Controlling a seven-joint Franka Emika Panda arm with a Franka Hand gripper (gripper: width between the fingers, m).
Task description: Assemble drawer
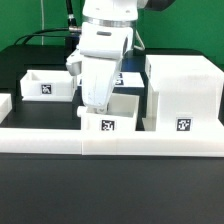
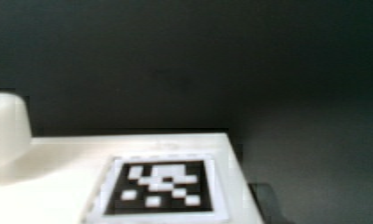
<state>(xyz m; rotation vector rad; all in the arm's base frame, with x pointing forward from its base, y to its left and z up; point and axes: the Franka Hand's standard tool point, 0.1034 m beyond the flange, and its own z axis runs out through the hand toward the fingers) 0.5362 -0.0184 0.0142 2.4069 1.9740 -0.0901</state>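
The tall white box housing (image 1: pixel 183 95) stands at the exterior view's right, with a tag on its front. One white tray (image 1: pixel 50 85) sits at the left. A second tray (image 1: pixel 112 118) sits in the middle against the front rail, its tag facing front. My gripper (image 1: pixel 97 106) is lowered onto this middle tray's left rear part, and its fingertips are hidden by the hand and the tray. In the wrist view a white tagged surface (image 2: pixel 165 185) fills the lower part, very close. One dark finger (image 2: pixel 263 200) lies right beside its edge.
A long low white rail (image 1: pixel 60 138) runs across the middle of the table. The housing stands close to the middle tray's right side. A rounded white part (image 2: pixel 5 130) shows at the wrist view's edge. Dark table (image 2: pixel 201 70) lies beyond.
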